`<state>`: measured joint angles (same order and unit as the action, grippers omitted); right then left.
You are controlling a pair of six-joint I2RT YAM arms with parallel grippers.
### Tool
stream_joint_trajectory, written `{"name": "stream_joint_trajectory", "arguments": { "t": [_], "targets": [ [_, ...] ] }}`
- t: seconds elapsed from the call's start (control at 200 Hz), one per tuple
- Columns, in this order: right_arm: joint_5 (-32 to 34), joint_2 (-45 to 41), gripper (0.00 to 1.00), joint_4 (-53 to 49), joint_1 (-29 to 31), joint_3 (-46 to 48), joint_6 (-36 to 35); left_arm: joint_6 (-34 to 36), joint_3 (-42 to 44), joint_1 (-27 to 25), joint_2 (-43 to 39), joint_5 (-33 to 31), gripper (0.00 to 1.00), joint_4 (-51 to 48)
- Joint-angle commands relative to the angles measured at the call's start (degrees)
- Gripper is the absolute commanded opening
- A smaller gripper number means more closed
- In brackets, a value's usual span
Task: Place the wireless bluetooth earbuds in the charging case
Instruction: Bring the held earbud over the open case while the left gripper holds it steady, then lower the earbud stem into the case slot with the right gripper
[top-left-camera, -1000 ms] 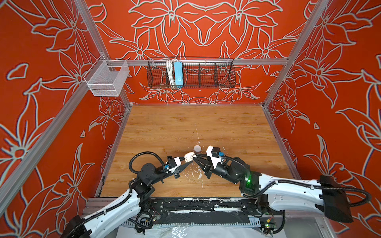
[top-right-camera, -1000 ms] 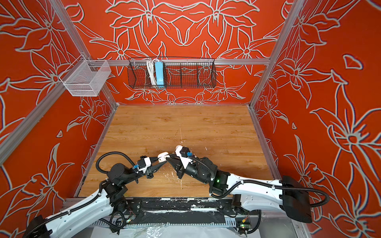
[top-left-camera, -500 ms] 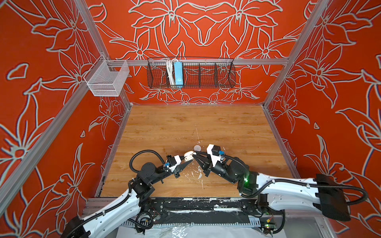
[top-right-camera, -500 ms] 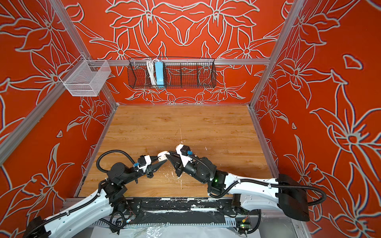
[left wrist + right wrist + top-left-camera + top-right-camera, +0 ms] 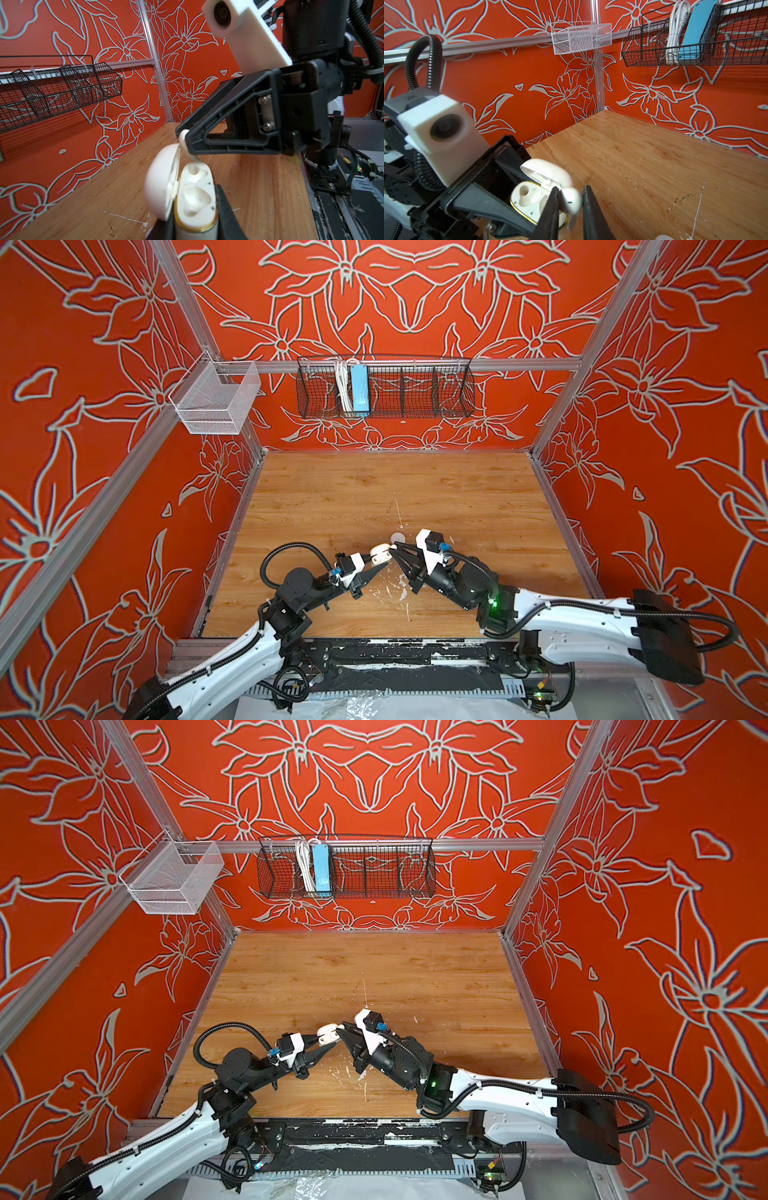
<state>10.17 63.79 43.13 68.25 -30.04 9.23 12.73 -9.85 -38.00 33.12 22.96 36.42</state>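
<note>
Earbud (image 5: 571, 201) and charging case (image 5: 194, 209) are held close together above the table (image 5: 457, 497), over its near half and about midway between the left and right edges. The case is clamped by its body in the left pincer (image 5: 379, 560), lid open, and both sockets appear empty (the left wrist view shows this best). The earbud is pinched by its head in the right pincer (image 5: 571, 188), its stem tip just at the rim of the socket farther from the left arm. The step in hand is judged to be the seating of the first earbud. Next, the stem should be lined up with the hole, pushed straight in and released. A small white thing (image 5: 397, 537) lies on the table just beyond; whether it is the second earbud cannot be told.
</note>
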Motion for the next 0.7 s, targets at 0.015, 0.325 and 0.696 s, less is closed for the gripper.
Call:
{"name": "stream_joint_trajectory", "arguments": {
  "t": [0.015, 0.325, 0.696],
  "targets": [
    [-1.03, -0.54, 0.15, 3.45, 0.31, -0.07, -0.07, -0.23, -1.14, -0.41, -0.54, 0.03, 0.0, 0.99],
    [-4.77, -0.57, 0.14, 5.77, 0.32, 0.51, -0.09, -0.25, -1.2, -0.44, -0.43, 0.07, 0.0, 1.02],
    [-3.93, 1.01, 0.14, 5.62, 0.35, 0.17, -0.02, -0.1, -0.18, -0.43, -1.22, 1.15, 0.0, 2.63]
  ]
}}
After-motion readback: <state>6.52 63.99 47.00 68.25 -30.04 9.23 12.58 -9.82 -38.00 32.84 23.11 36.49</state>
